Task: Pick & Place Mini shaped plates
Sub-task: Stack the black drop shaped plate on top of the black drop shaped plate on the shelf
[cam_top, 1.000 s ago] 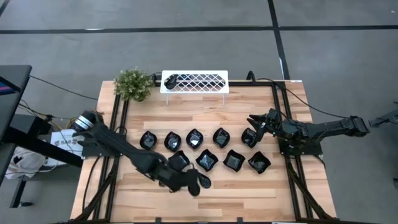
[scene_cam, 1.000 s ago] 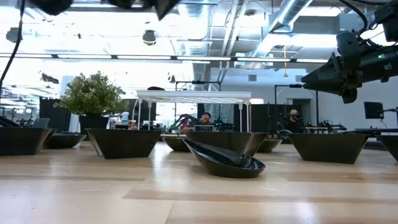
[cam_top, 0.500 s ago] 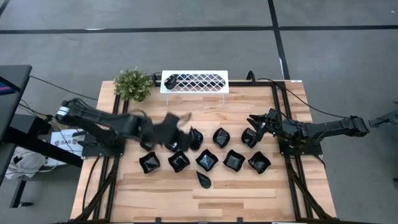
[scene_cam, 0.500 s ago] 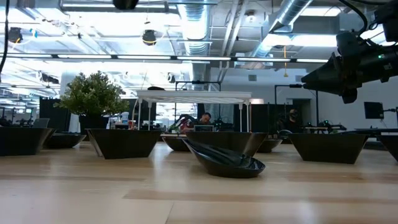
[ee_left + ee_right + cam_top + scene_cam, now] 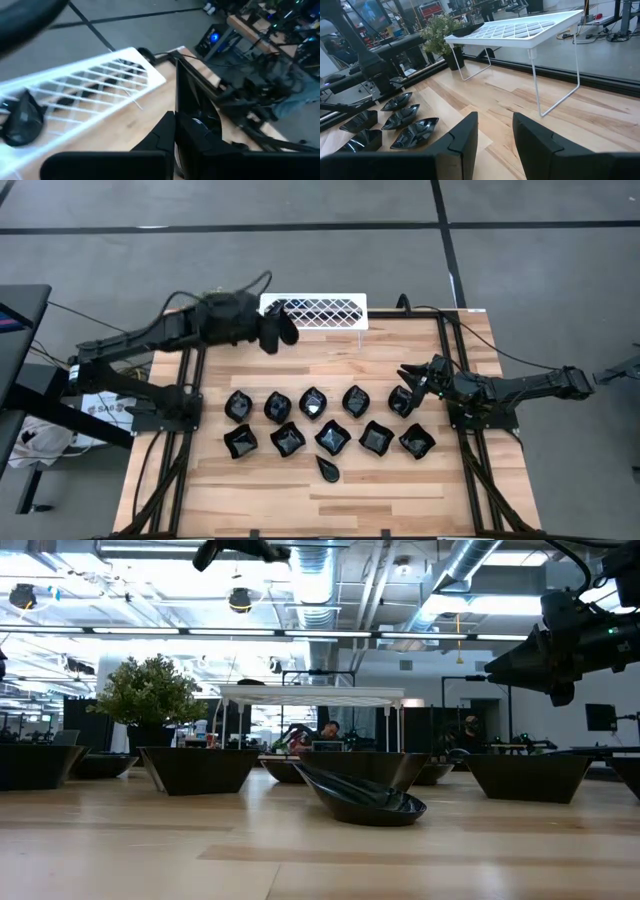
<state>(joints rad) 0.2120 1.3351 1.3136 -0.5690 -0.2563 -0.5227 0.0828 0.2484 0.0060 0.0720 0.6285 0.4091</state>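
Open bench [image 5: 400, 490] strip near front edge, only one teardrop plate [image 5: 327, 469] there. Two rows of plates [image 5: 330, 420] block middle. Bare wood between rows and white rack [image 5: 313, 312]. Left pincer [image 5: 283, 332] crowding rack's left end.

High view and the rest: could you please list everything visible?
Table: one, light wood.
Rack: one, white, table's back edge.
Plant: one, green, back left corner.
Table plates: eleven, black, two rows of five plus one teardrop in front.
Rack plate: one, black, on the rack's plant-side end.
Held plate: one, black, carried beside the rack.
Left gripper: shut on the held plate.
Right gripper: open, above the rows' right end.
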